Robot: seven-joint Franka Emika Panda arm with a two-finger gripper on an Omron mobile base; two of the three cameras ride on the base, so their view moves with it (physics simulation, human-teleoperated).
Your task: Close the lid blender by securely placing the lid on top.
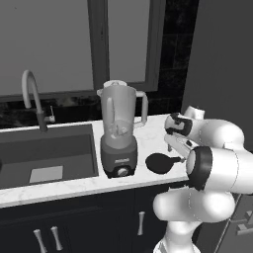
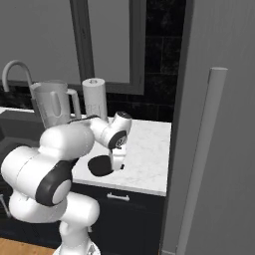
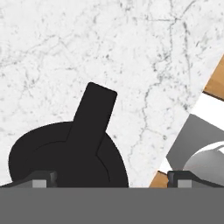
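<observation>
Hand [image 3: 109, 179] spread over flat black tabbed lid [image 3: 70, 151]

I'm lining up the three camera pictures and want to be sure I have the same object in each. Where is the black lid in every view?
Left base view: the lid lies flat on the counter, right of the blender.
Right base view: lid at centre left, below the arm's wrist.
Hand view: lid at lower left, tab pointing up.
Shared landmark: the white marble counter it lies on.

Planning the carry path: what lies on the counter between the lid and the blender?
Nothing: in the left base view, only bare marble counter separates the lid from the blender base to its left.
</observation>
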